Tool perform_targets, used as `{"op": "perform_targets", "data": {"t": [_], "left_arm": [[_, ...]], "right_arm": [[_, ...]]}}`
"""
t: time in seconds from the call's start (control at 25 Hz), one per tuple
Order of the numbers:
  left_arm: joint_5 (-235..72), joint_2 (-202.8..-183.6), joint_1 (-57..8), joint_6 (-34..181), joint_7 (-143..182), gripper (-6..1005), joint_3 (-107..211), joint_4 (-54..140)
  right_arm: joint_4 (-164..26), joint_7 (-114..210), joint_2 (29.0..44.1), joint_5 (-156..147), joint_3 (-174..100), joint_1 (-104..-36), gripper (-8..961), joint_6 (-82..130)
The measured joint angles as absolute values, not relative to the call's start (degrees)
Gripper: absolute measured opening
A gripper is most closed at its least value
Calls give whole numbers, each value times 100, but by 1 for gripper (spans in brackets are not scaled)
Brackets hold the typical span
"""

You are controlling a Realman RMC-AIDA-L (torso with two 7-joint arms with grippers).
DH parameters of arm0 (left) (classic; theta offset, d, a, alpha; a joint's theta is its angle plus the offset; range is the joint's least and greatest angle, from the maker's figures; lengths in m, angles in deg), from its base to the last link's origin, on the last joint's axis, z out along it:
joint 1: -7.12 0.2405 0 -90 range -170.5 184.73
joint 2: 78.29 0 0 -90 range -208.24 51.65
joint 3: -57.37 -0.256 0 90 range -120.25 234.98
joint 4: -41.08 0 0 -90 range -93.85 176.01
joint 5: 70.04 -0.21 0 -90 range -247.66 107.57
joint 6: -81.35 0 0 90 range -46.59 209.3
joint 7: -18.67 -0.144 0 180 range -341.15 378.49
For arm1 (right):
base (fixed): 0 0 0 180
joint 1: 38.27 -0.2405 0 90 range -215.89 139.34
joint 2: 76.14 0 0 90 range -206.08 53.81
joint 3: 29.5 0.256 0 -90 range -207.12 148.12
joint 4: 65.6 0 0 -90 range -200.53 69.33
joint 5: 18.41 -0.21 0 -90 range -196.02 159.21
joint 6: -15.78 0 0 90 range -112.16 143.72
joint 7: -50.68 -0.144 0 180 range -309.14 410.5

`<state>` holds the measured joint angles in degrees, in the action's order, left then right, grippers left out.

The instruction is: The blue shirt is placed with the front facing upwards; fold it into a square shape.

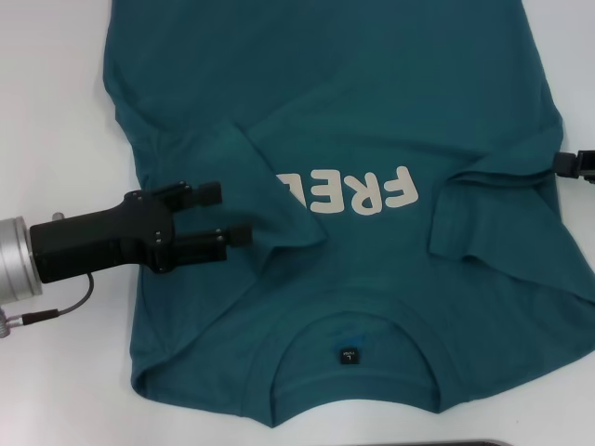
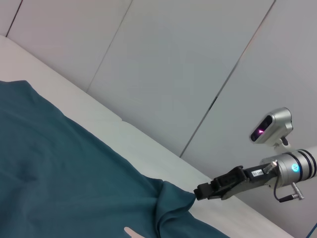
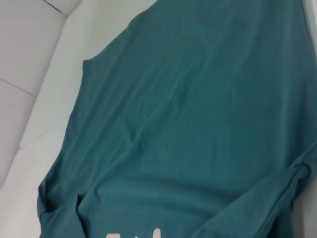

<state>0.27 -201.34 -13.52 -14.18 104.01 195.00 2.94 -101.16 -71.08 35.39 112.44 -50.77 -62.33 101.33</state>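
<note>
A blue shirt (image 1: 372, 121) lies front up across the white table (image 1: 56, 111), collar at the near edge and both sleeves folded inward over the chest. The left gripper (image 1: 216, 216) hovers over the shirt's left side, fingers spread and holding nothing. The right gripper (image 1: 569, 164) sits at the shirt's right edge, apparently pinching the fabric.

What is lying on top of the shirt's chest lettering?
The folded-in left sleeve of the shirt covers the end of the lettering; only "FRE" and part of another letter show. The left gripper hovers beside it, open.
</note>
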Motion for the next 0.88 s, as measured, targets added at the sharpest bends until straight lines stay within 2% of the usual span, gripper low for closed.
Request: {"op": "perform_targets", "data": {"t": [0.24,0.6,0.8,0.88], "left_arm": [[27,-20134,-1366,-1430,10400,916,19500,294],[12,-20134,-1355,-1425,10356,916,19500,293],[-7,-20134,-1348,-1418,10336,916,19500,299],[-8,-20134,-1347,-1417,10334,916,19500,300]], "right_arm": [[-10116,-7152,3546,11140,-5002,-6194,108,10130],[-9792,-7184,3595,11158,-5035,-6361,565,9781],[-9751,-7227,3599,11162,-5042,-6384,594,9758],[-9751,-7263,3597,11166,-5050,-6385,549,9787]]}}
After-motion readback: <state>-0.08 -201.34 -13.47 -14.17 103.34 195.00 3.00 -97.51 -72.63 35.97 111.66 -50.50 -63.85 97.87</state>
